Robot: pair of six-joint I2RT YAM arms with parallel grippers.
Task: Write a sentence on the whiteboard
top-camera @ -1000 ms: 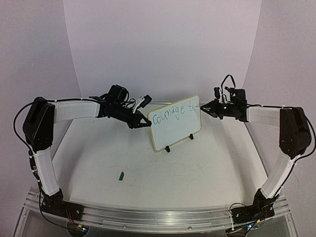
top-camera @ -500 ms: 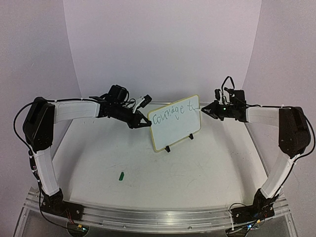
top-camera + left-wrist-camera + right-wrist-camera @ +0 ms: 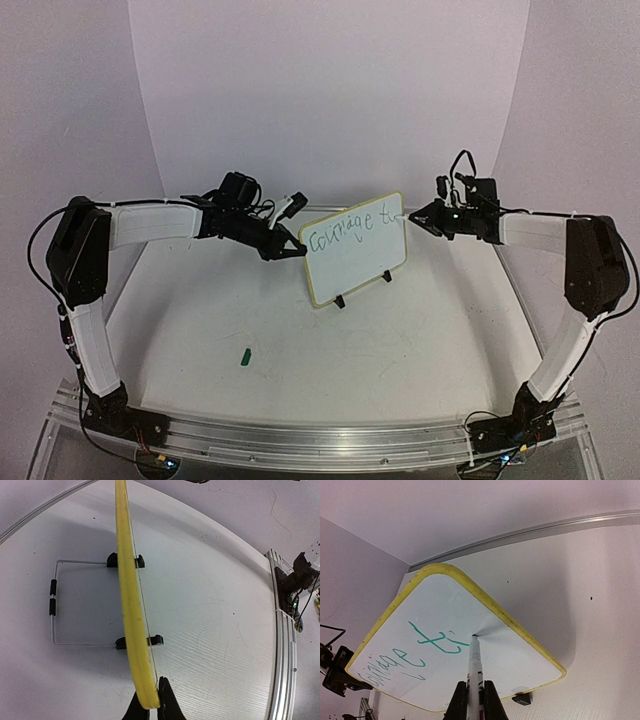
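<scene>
Progress partial: green handwritten sentence [image 3: 350, 230] only begun, legible as "courage t" with a short stroke after the t, all along the upper part of the small white rectangular whiteboard with the thin pale-yellow rim [image 3: 350, 268]. Judged from that, one word finished, a second barely started, lower half of the board blank and plenty of writing left. Propped upright with a slight tilt on small black feet and a thin wire stand [image 3: 52, 605], toward the back middle of the white worktop [image 3: 400, 340]. Pinched at its left edge by the left hand [image 3: 297, 250], closed on the yellow rim in the left wrist view, steadying the board from the side. At the opposite, upper right corner, right hand [image 3: 412, 217] clamped around a slim white marker pen [image 3: 475, 665], tip touching the writing face just right of the t, close under the top rim. Board thus set between the two hands, one at each side edge. Small green cap-like piece [image 3: 245, 354] lying on the worktop nearer the left arm, well apart from the board; too small to identify for certain.
</scene>
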